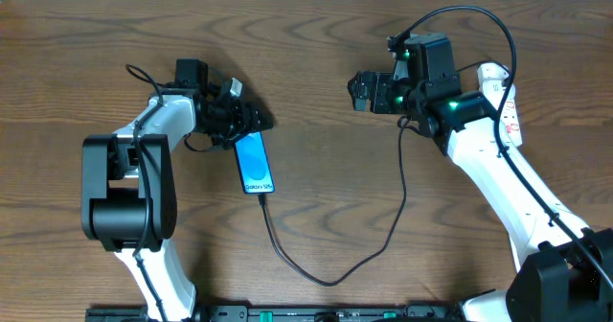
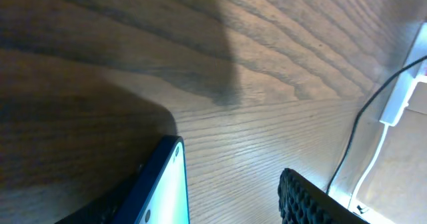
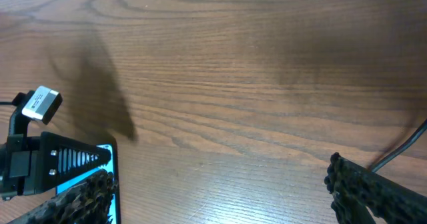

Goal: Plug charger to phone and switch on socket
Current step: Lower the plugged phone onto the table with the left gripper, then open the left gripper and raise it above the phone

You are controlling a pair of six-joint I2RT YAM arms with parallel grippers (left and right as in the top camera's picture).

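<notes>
**Phone lying flat, cable at its near end**

The phone [image 1: 254, 163] lies flat, left of centre, its blue screen lit and facing up, its long side running near to far at a slight slant. The thin black cable [image 1: 326, 282] meets its near end, loops toward the near edge, then climbs right. The white power strip [image 1: 510, 116] with red marks lies far right, partly hidden.

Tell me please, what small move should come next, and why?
Probably keep opening the left tool and ease it away from the phone: the charger already seems to meet the phone.
</notes>
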